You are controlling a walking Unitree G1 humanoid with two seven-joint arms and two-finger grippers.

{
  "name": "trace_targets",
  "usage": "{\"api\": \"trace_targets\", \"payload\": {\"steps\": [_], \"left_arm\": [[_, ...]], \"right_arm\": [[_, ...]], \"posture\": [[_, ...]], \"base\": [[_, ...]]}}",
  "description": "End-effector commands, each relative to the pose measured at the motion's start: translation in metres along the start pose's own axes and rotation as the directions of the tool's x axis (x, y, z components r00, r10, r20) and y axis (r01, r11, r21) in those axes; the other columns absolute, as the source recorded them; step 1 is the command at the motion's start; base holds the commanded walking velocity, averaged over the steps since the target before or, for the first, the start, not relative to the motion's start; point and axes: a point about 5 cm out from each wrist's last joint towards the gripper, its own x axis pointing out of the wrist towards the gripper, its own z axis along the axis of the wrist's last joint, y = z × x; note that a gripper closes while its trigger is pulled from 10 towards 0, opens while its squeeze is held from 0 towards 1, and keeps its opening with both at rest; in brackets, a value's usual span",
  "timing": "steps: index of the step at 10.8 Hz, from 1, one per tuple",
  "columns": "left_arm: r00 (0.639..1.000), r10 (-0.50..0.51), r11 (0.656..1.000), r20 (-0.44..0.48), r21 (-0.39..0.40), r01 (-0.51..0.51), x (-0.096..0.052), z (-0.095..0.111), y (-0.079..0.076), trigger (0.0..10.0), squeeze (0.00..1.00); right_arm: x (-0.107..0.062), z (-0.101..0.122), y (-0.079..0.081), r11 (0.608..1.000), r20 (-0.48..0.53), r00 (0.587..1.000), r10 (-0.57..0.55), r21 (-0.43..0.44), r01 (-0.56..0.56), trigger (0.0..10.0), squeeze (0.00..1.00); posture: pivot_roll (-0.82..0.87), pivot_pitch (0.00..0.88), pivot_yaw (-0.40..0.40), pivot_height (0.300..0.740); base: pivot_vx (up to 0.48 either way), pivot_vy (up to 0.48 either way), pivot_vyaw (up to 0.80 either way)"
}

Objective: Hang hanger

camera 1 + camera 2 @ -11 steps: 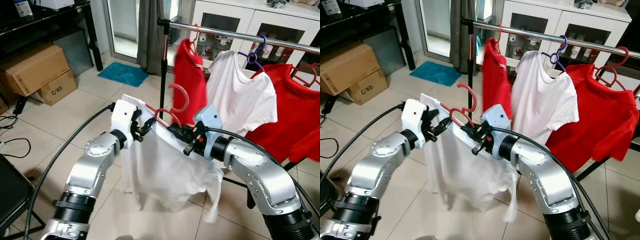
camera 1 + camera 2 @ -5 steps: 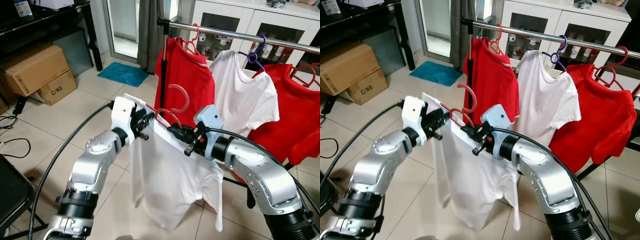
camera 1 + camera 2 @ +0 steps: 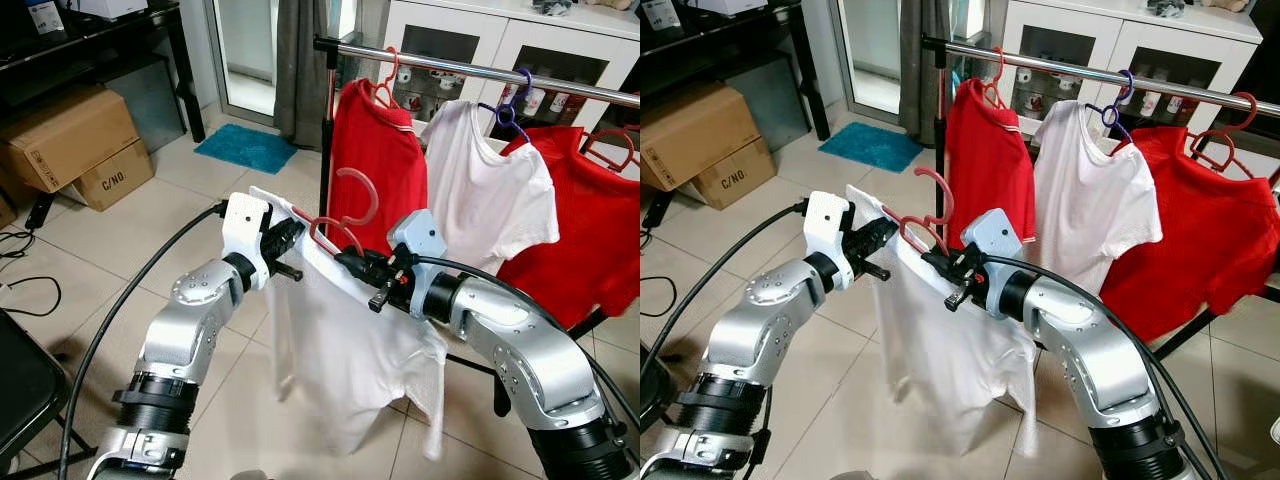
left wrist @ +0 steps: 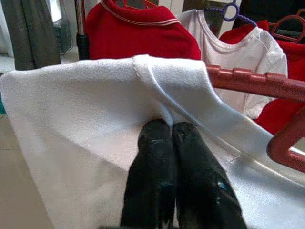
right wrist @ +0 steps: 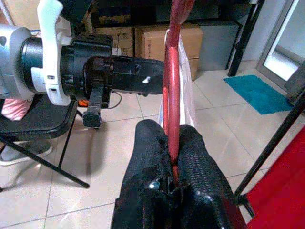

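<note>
A white T-shirt [image 3: 340,345] hangs on a red hanger [image 3: 352,205], held up between my two arms in front of the clothes rail [image 3: 470,70]. My left gripper [image 3: 291,237] is shut on the shirt's shoulder; in the left wrist view its fingertips [image 4: 155,136] pinch the white cloth beside the hanger's red arm [image 4: 257,82]. My right gripper [image 3: 347,263] is shut on the hanger's other arm, and the red bar [image 5: 171,90] runs between its pads [image 5: 150,143]. The hanger's hook points up, lower than the rail and nearer to me.
On the rail hang a red shirt [image 3: 375,150], a white shirt [image 3: 485,190] and another red shirt [image 3: 590,220]. The rail's black post [image 3: 326,130] stands just behind my left gripper. Cardboard boxes [image 3: 65,140] and a blue mat [image 3: 246,147] lie on the left, and white cabinets [image 3: 520,45] stand behind.
The held white shirt has dropped open and hangs longer. My left gripper has shifted a little to the right. The red shirt on the rail has swung round to face me.
</note>
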Motion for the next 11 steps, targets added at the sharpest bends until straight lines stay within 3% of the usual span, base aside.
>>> {"api": "trace_targets", "payload": {"steps": [1, 4, 9, 11], "left_arm": [[0.999, -0.014, 1.0, 0.03, -0.005, 0.014, 0.002, 0.007, -0.001, 0.0, 0.0], [0.998, 0.012, 1.0, 0.056, -0.017, -0.011, 0.0, 0.008, 0.002, 0.0, 0.0], [0.991, 0.069, 0.997, 0.112, -0.048, -0.064, -0.017, 0.009, 0.003, 0.0, 0.0], [0.982, 0.126, 0.992, 0.141, -0.042, -0.121, -0.022, 0.014, 0.011, 0.0, 0.0]], "right_arm": [[-0.001, 0.013, 0.002, 0.999, 0.058, 0.998, 0.02, -0.037, -0.018, 0.0, 0.0], [-0.001, 0.012, -0.001, 0.999, 0.052, 0.999, 0.001, -0.034, 0.001, 0.0, 0.0], [-0.008, -0.001, -0.035, 0.96, -0.031, 0.959, -0.281, -0.01, 0.281, 0.0, 0.0], [-0.009, -0.003, -0.038, 0.959, -0.028, 0.959, -0.283, -0.004, 0.283, 0.0, 0.0]], "posture": [[0.05, 0.0, 0.01, 0.74], [0.05, 0.0, 0.006, 0.74], [0.06, 0.0, 0.007, 0.74], [0.06, 0.0, 0.008, 0.74]], "base": [[0.0, 0.0, 0.0], [0.0, 0.0, 0.0], [0.0, 0.0, 0.0], [0.0, 0.0, 0.0]]}}
